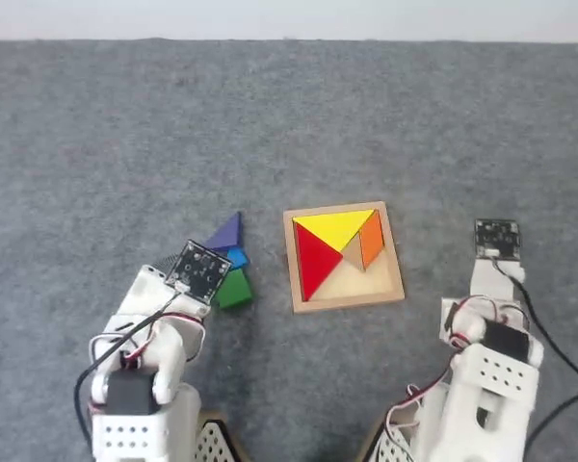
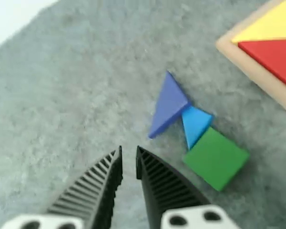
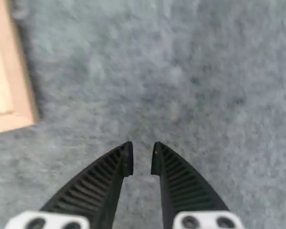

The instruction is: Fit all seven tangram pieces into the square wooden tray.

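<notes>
The square wooden tray (image 1: 395, 279) holds a yellow triangle (image 1: 335, 227), a red triangle (image 1: 315, 258), an orange piece (image 1: 371, 241) and a small tan triangle (image 1: 353, 255). Its near part is bare wood. To its left on the carpet, touching in a row, lie a purple triangle (image 2: 168, 104), a small blue triangle (image 2: 195, 123) and a green square (image 2: 214, 157). My left gripper (image 2: 128, 150) hangs just short of them, fingers nearly together and holding nothing. My right gripper (image 3: 142, 145) is over bare carpet beside the tray's corner (image 3: 12, 102), also nearly shut and holding nothing.
Grey carpet covers the table. The left arm (image 1: 144, 356) stands at the near left and the right arm (image 1: 491, 356) at the near right. The carpet's far edge (image 1: 289, 40) meets a pale wall. Wide free carpet lies beyond the tray.
</notes>
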